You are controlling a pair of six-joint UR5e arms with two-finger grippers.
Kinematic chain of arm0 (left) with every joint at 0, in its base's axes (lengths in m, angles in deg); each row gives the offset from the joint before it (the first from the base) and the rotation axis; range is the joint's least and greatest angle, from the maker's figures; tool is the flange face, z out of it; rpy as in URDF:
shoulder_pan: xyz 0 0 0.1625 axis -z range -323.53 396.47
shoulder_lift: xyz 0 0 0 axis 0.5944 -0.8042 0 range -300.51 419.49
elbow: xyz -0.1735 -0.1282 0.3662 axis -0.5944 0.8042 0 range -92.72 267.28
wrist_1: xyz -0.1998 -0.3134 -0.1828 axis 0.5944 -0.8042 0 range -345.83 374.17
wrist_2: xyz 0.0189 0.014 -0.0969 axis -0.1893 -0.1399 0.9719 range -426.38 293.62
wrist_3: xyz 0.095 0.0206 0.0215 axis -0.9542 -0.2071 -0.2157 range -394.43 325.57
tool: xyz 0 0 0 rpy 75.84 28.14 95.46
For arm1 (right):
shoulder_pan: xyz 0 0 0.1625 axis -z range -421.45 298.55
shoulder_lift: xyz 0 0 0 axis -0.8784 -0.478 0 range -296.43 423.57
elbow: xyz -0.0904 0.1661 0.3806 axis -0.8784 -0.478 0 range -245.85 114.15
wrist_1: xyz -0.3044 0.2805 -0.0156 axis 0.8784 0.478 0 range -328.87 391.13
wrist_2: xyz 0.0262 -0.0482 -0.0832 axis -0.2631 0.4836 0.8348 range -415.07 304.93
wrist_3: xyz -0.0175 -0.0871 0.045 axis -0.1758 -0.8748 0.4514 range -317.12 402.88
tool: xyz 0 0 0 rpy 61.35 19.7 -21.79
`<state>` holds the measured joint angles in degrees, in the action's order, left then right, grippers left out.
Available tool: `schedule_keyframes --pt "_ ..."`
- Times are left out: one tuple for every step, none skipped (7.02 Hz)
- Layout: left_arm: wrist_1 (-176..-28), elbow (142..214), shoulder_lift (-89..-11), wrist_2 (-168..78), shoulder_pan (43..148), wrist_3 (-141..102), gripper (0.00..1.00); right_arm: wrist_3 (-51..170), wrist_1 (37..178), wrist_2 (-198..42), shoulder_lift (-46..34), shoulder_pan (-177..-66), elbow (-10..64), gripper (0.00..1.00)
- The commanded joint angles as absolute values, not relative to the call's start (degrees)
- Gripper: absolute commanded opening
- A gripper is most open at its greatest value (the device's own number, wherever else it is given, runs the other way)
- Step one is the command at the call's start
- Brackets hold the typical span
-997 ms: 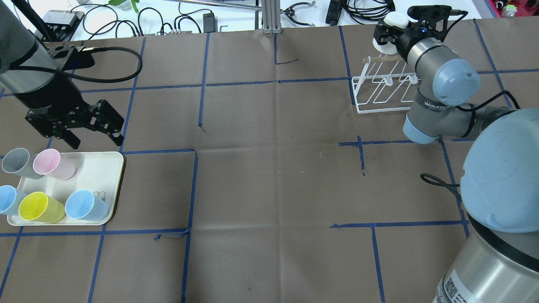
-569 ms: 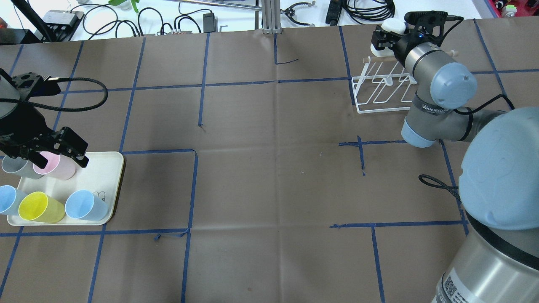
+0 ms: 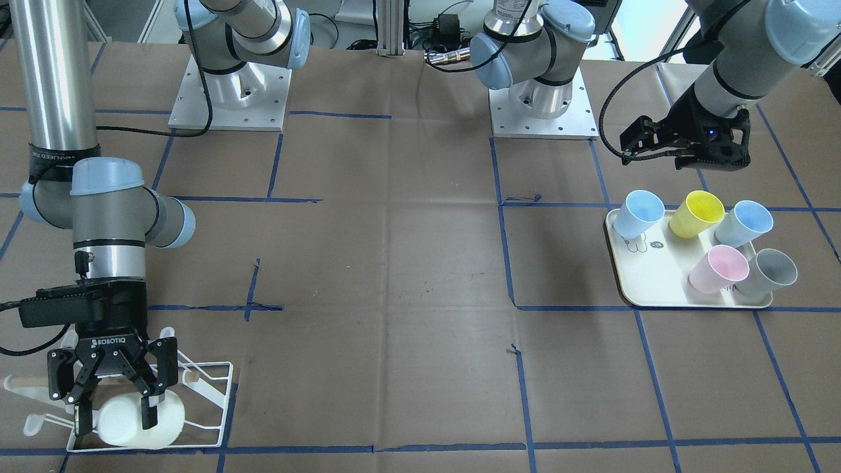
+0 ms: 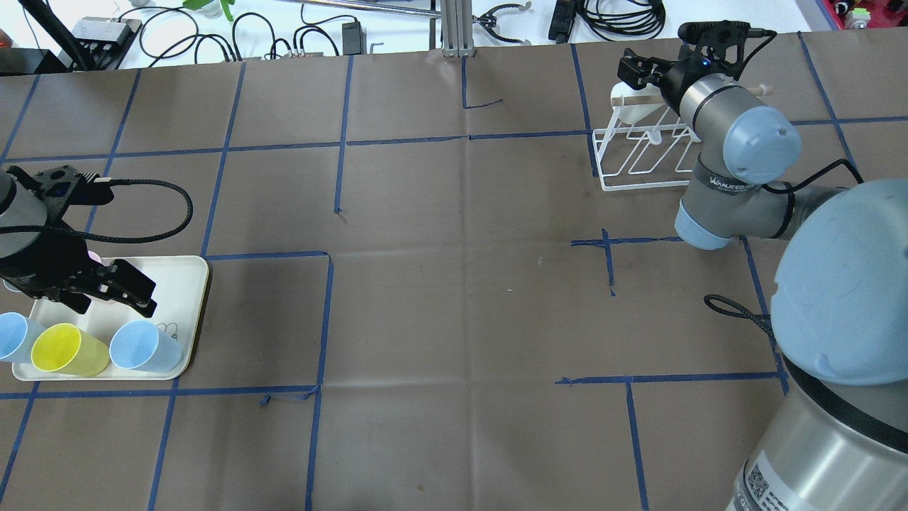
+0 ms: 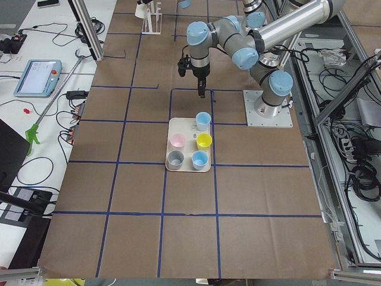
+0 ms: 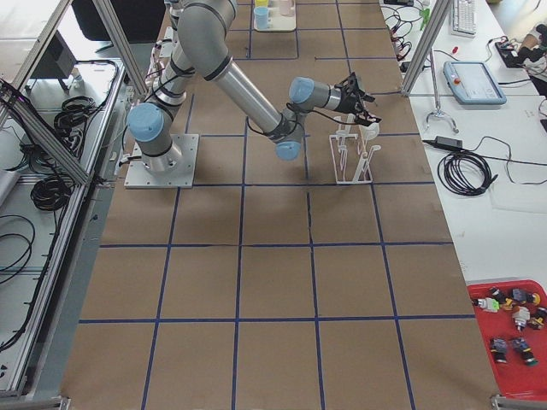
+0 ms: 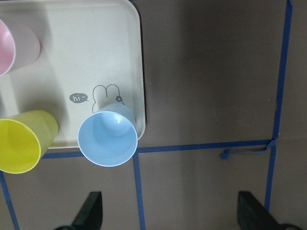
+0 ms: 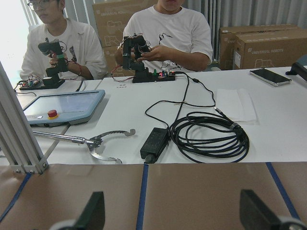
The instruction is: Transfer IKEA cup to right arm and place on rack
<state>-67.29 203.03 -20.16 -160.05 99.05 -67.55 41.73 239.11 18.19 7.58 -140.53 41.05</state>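
In the front-facing view the right gripper (image 3: 115,424) hangs over the rack (image 3: 227,394), which stands in the bench corner on the operators' side, at the robot's right end. Its fingers are spread wide to either side of the white cup (image 3: 167,420), which lies tipped on the rack's wires. I judge the cup let go rather than clamped.

From overhead, the left gripper (image 4: 113,301) hovers over the tray (image 4: 188,284) near the bench's left edge, its fingers apart and holding nothing.

The left wrist camera looks straight down on a blue cup (image 7: 108,139) at the tray's corner, beside a yellow cup (image 7: 19,146).

The right wrist camera shows only the fingertips (image 8: 93,213), far apart, with no cup in sight.

The placing step looks all but done. Next, the right arm needs to draw back clear of the prongs without dragging the cup. The left arm must descend, close on a tray cup and bring it toward mid-bench for handover.
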Motion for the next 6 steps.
schedule_keyframes --pt "-59.70 207.58 -20.92 -159.98 97.12 -71.67 0.98 41.74 238.99 18.14 7.59 -140.55 40.77 1.00" --pt "-58.09 209.34 -21.19 -159.90 95.98 -72.04 0.98 42.00 237.17 18.14 6.98 -140.55 40.42 1.00" --pt "-55.29 212.15 -21.63 -159.98 95.62 -72.04 0.97 42.52 234.45 18.14 6.10 -140.64 40.07 1.00" --pt "-51.35 215.04 -22.33 -159.98 95.44 -72.13 0.98 42.53 234.34 17.88 4.53 -140.64 39.98 1.00" --pt "-47.83 216.38 -23.64 -160.07 95.44 -72.22 0.98 42.61 234.16 17.70 2.16 -140.81 40.15 1.00" --pt "-47.70 216.48 -24.52 -159.99 95.44 -72.22 0.98 42.61 234.16 17.61 -0.39 -141.16 40.24 1.00"
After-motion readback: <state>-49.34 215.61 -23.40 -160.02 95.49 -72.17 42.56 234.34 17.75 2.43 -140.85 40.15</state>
